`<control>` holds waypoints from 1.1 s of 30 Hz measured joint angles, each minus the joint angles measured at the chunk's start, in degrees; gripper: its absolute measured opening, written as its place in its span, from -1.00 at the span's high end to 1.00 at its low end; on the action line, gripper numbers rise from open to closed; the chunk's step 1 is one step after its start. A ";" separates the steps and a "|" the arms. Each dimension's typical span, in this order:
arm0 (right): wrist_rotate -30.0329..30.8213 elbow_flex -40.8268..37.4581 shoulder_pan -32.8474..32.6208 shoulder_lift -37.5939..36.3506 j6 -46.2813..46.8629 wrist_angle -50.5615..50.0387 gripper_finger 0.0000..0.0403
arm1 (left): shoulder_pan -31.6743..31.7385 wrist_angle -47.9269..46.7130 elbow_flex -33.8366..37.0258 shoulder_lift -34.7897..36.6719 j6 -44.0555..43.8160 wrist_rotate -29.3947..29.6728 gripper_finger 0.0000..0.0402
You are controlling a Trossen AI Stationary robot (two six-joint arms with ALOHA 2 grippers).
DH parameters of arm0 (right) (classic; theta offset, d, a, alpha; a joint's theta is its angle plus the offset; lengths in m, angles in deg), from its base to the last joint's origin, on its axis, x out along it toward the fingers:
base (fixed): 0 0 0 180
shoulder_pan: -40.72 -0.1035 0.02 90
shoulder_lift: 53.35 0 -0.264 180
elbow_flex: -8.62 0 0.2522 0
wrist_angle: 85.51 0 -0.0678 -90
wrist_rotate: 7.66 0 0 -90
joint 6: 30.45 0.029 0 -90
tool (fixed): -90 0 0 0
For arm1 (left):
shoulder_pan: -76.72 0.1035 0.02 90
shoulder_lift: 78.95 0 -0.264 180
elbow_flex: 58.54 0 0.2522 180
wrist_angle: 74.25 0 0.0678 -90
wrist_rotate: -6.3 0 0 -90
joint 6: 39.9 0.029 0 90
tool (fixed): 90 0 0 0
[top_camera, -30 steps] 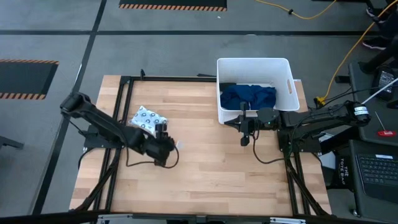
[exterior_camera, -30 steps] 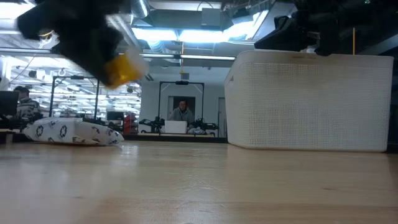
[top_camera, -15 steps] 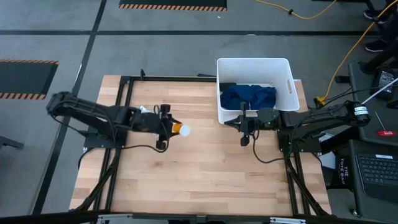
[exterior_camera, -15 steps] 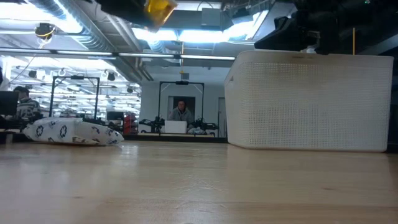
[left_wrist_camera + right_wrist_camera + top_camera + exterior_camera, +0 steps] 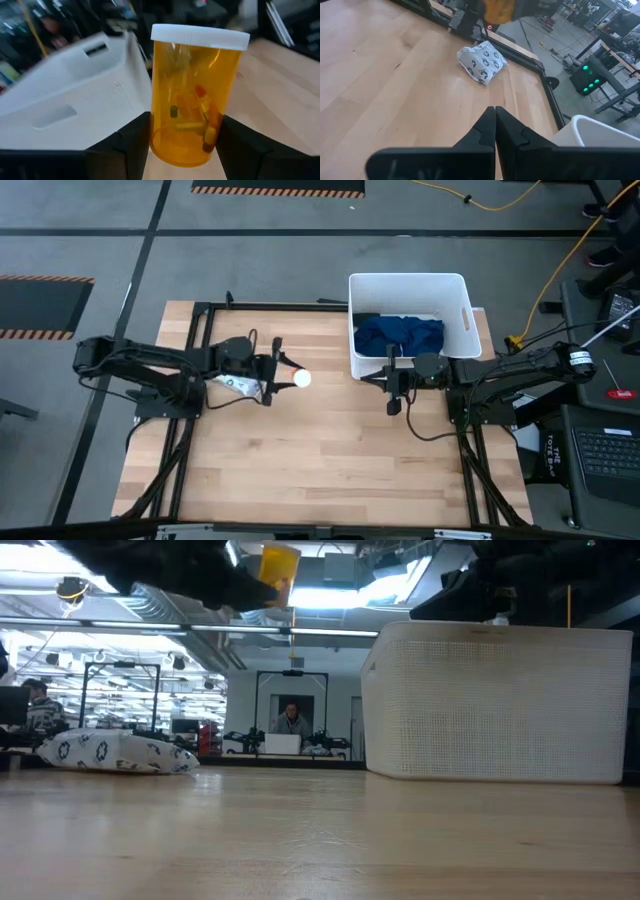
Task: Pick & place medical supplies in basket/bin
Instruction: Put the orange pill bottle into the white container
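My left gripper (image 5: 283,373) holds an orange pill bottle (image 5: 195,100) with a white cap (image 5: 301,379), high above the table's middle and left of the white tub (image 5: 410,320). In the low view the bottle (image 5: 278,570) hangs near the top of the picture. The white packet with dark marks (image 5: 482,61) lies flat on the wood, partly under my left arm (image 5: 235,383). A dark-blue cloth (image 5: 400,335) lies inside the tub. My right gripper (image 5: 393,409) is shut and hovers at the tub's near wall. No black cylinder shows. My left gripper pinches the pill bottle's lower half (image 5: 165,145), near its base, between its two fingers (image 5: 132,147). The fingers come from the table's left side. The bottle is lifted clear, and its cap end (image 5: 200,36) points up.
The tub (image 5: 500,700) stands at the table's far right, its rim (image 5: 590,125) close to my right gripper. Black frame rails run along the table's left and right sides (image 5: 200,330). Bare wood lies in the near half (image 5: 330,470). A person sits far behind the table (image 5: 292,720).
My left gripper has risen higher above the tabletop with the bottle, moving toward the far edge and right toward the tub, and has turned from pointing down to roughly level. The bottle is lifted clear, cap end now up. The packet, uncovered before, is partly hidden.
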 joint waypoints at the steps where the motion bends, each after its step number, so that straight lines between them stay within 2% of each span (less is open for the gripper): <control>1: -0.02 0.00 -0.01 0.00 -0.02 -0.01 0.99 | 0.35 3.26 1.43 -0.02 -0.16 0.00 0.03; 8: -0.03 0.00 -0.01 0.00 0.00 0.05 0.99 | 1.24 15.38 6.33 -1.08 -4.48 0.52 0.03; 15: -0.03 0.00 -0.01 0.02 0.00 3.52 0.99 | 1.19 28.18 6.40 -4.74 -6.56 4.16 0.03; 20: -0.02 0.00 -0.01 0.02 0.08 5.01 0.99 | 1.19 37.50 6.34 -7.66 -11.26 4.55 0.03; 27: -0.03 0.00 -0.01 0.02 5.70 6.31 0.99 | 1.19 38.98 6.34 -10.54 -14.63 5.13 0.03; 33: -0.02 0.00 0.01 0.02 6.23 6.51 0.99 | 1.19 38.82 6.34 -11.28 -18.55 7.98 0.03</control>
